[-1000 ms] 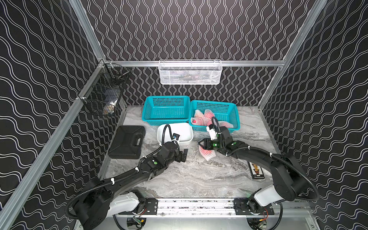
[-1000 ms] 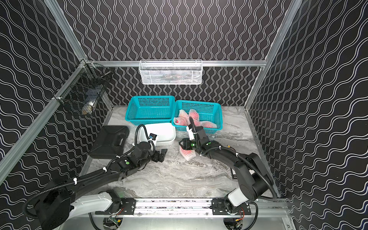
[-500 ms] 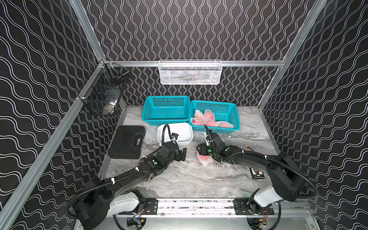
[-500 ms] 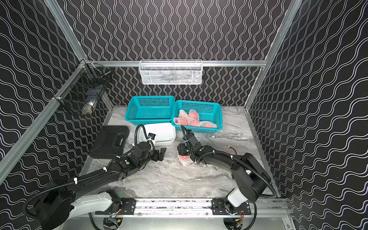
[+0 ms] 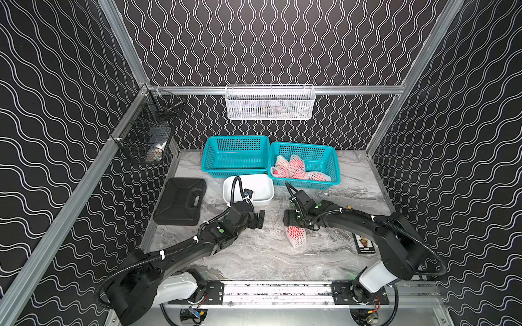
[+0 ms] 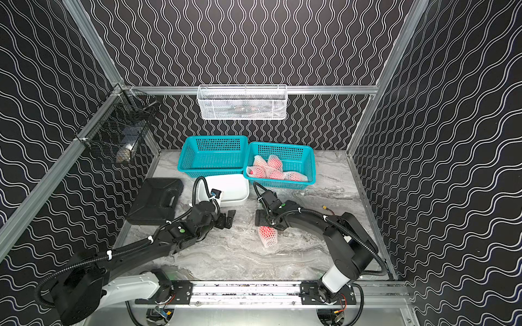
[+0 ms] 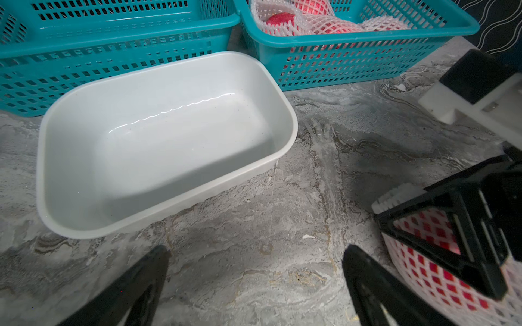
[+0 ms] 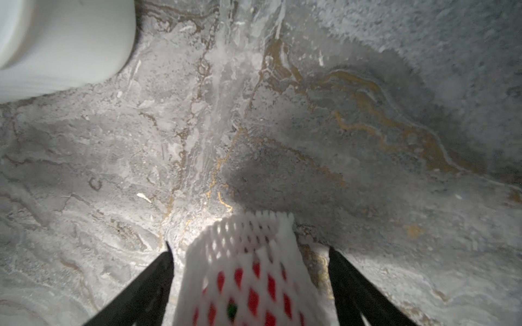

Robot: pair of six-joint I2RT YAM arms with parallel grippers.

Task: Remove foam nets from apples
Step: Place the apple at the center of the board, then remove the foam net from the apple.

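Observation:
One apple in a white foam net (image 5: 296, 235) (image 6: 267, 235) lies on the marble table in both top views. My right gripper (image 5: 294, 223) (image 8: 248, 282) straddles its far end, open. In the right wrist view the netted apple (image 8: 243, 271) sits between the two black fingers (image 8: 158, 282) with a gap on each side. Several more netted apples (image 5: 296, 169) (image 7: 310, 19) lie in the right teal basket (image 5: 336, 169). To the left, my left gripper (image 5: 260, 218) (image 7: 254, 282) hangs open and empty over bare table, and the left wrist view shows the netted apple (image 7: 440, 271) beside it.
An empty teal basket (image 5: 206, 158) stands at the back beside the full one. An empty white tub (image 5: 271, 189) (image 7: 282, 107) sits in front of it, a black case (image 5: 180, 201) further left. Wire baskets (image 5: 269, 103) (image 5: 149, 132) hang on the walls. A small dark card (image 5: 364, 244) lies at the right.
My right gripper brought the netted apple down and toward the front, set it on the table and opened its jaws. The left arm has not moved.

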